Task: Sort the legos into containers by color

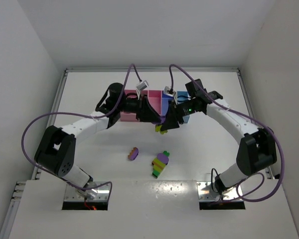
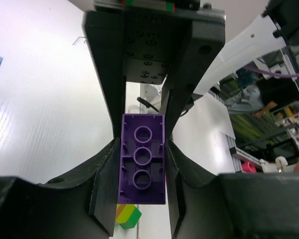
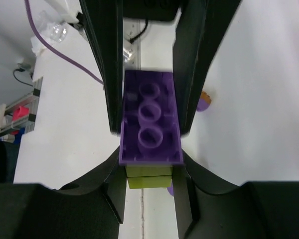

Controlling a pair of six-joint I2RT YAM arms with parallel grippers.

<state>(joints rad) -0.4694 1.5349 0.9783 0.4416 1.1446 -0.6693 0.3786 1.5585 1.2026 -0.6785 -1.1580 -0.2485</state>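
Both arms meet just in front of the containers (image 1: 150, 93), and this looks like the pulling-apart step. The right gripper has its jaws on a yellow-green brick, and the left gripper (image 2: 143, 149) has its jaws pinched on the long flat sides of a purple brick (image 2: 142, 159). It is hard glossy plastic, with its hollow three-tubed underside showing and the yellow-green brick (image 3: 148, 180) stuck at the end nearest the right jaws. I'd guess the next move is a firm opposing twist without the slick walls slipping, before each colour goes to its own bin.
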